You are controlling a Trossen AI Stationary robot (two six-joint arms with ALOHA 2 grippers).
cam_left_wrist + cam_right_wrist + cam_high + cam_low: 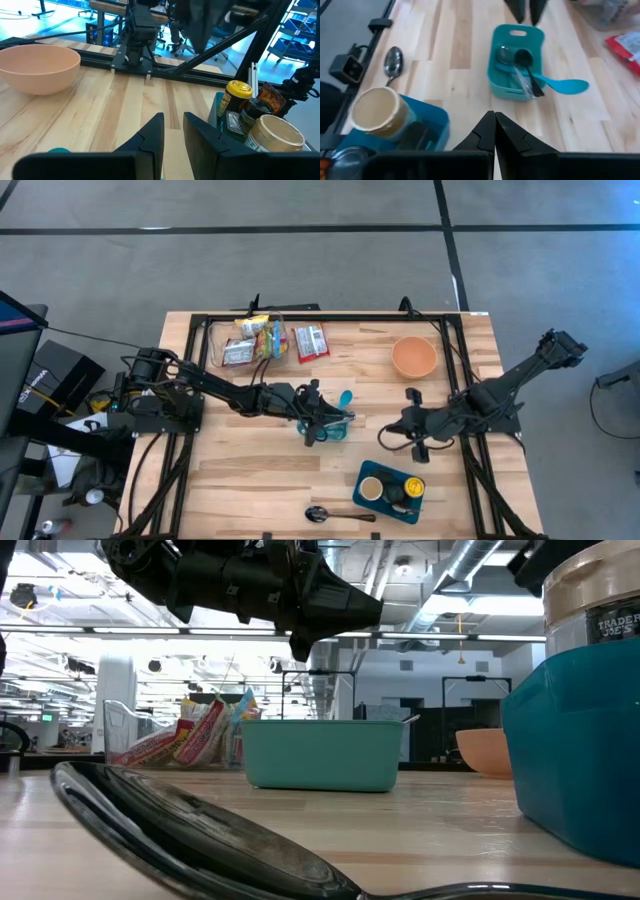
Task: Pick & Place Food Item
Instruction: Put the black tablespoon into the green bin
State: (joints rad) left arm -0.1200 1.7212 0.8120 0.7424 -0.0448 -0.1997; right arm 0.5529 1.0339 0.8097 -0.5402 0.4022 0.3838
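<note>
The left gripper (pixel 318 423) hovers over the teal utensil bin (pixel 333 426), jaws slightly parted, grasping nothing. The right gripper (pixel 410 425) moves nearby, jaws clenched. Snack packets (pixel 310 341) lie at the surface's (pixel 250 470) far side.

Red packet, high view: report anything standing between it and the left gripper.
Nothing visible. The left gripper hovers over the teal bin; only bare table separates it from the red packet.
</note>
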